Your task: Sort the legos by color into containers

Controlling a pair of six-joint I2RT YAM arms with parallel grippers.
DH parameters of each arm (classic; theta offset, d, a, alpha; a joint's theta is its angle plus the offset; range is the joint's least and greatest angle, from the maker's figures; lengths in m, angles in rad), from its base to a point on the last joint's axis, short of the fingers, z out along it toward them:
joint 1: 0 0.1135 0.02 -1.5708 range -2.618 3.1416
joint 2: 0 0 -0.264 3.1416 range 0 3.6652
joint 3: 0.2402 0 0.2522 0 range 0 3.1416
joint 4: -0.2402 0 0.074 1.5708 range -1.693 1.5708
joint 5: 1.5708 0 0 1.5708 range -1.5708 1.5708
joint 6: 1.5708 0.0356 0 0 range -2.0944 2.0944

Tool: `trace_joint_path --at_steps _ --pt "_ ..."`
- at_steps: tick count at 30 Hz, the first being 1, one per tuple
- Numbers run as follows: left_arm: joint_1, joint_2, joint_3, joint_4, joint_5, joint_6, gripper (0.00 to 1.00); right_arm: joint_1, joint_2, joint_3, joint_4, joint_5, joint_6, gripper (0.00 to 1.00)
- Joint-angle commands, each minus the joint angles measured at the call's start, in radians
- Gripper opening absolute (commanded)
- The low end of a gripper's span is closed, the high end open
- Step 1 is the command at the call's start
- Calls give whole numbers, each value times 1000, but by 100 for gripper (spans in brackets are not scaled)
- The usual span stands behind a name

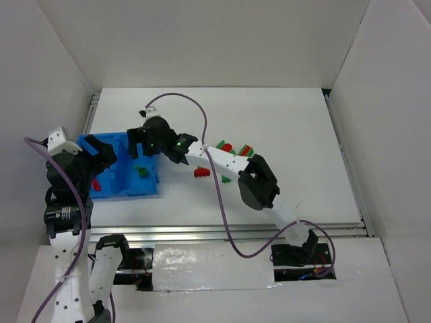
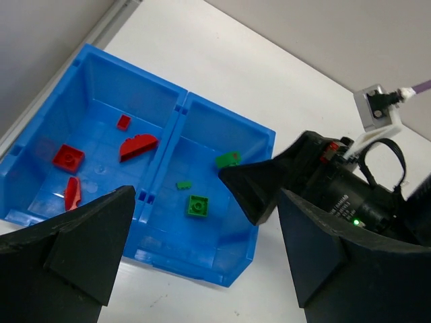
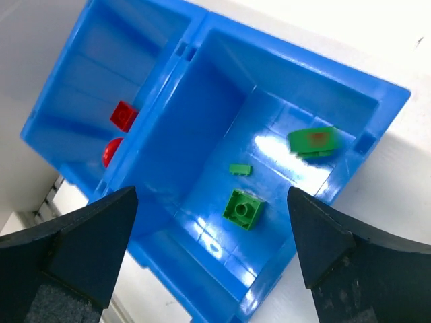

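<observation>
The blue bin (image 1: 145, 191) stands at the table's left. In the left wrist view its left compartment (image 2: 40, 202) holds several red legos (image 2: 69, 157). Its right compartment (image 2: 222, 134) holds three green ones (image 2: 197, 205). My right gripper (image 1: 141, 141) is open and empty above the right compartment. In its wrist view (image 3: 212, 249) a green square brick (image 3: 242, 209), a small green piece (image 3: 240, 169) and a blurred green piece (image 3: 315, 141) lie below. My left gripper (image 1: 101, 158) is open and empty over the bin's left side, near the front wall (image 2: 202, 269). More legos (image 1: 201, 173) lie on the table.
Loose legos lie right of the bin: a red one, red-and-green ones (image 1: 244, 151) and a green one (image 1: 225, 178), partly under my right arm (image 1: 259, 182). White walls stand round the table. The right gripper's body (image 2: 337, 195) fills the left wrist view's right side.
</observation>
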Motion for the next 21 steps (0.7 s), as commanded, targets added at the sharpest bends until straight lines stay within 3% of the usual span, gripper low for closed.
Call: trace_joint_path --at_steps 1,3,4,8,12,15,18,21 --pt "2 -11 -2 45 -65 33 100 -26 -139 -36 17 -22 -13 100" --pt "1 -25 -22 46 -73 39 100 -40 -238 -165 28 30 10 100" --pt "2 -31 -34 54 -64 41 99 -44 -366 -341 43 53 5 100" --pt "1 -39 -94 48 -30 27 100 -60 -649 -676 -48 349 -9 100" --pt "-5 -22 -94 53 22 39 100 -152 -818 -905 -144 367 21 100" --pt "-5 -42 -106 63 44 45 99 -234 -862 -1070 -104 264 -56 100" --pt "-7 -62 -123 86 73 56 100 -294 -825 -1088 -79 165 -140 98" --pt "-19 -53 -122 77 65 60 99 -307 -750 -1044 -125 165 -165 95"
